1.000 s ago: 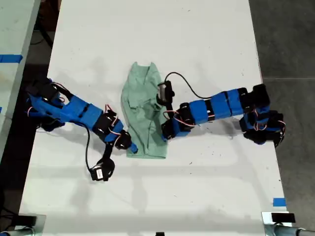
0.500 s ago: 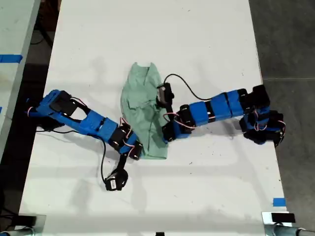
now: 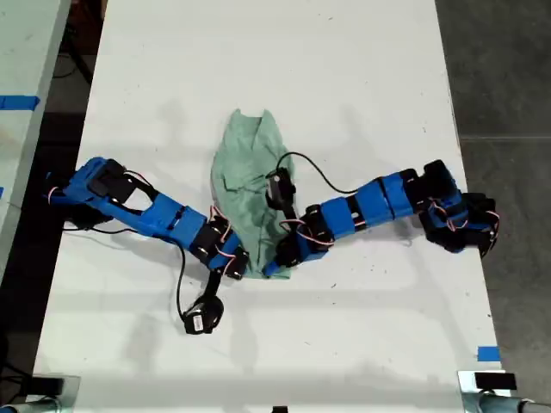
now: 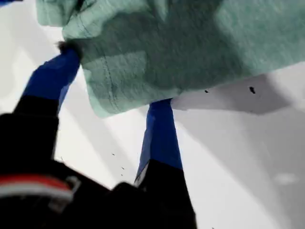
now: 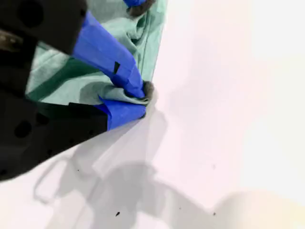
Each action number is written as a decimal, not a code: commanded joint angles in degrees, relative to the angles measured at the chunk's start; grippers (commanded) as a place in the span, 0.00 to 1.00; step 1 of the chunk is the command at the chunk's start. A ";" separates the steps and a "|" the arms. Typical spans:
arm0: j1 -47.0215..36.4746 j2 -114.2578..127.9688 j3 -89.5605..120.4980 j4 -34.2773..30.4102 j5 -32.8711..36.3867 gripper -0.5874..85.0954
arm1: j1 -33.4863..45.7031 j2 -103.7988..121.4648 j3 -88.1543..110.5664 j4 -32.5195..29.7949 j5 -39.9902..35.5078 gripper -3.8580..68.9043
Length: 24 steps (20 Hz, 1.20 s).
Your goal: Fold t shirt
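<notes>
A white table [image 3: 344, 86] carries the wrinkled mint-green t shirt [image 3: 245, 185], lying near its middle.

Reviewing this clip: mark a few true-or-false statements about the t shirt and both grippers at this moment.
1. The t shirt lies on a white table. True.
2. My second gripper is empty, clear of the cloth. False: it is shut on the shirt's edge.
3. My first gripper has its jaws apart at the shirt's hem. True.
4. The shirt carries a large printed logo. False: it is plain pale green.
5. Both arms reach the shirt at the end nearer the exterior view's bottom. True.
</notes>
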<state>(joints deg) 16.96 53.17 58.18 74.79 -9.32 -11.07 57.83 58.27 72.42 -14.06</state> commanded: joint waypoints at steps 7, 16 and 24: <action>5.89 14.68 -1.93 2.37 7.91 0.00 | -4.83 5.71 -15.73 6.33 -6.77 0.04; -22.85 38.67 13.80 13.80 21.62 0.00 | 18.90 17.23 -11.51 9.67 -24.43 0.04; -47.72 34.89 13.01 14.94 39.81 0.27 | 36.30 16.79 -13.36 4.31 -34.54 0.41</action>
<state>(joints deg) -26.54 87.45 74.62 89.21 26.72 22.50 71.10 47.11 78.84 -46.58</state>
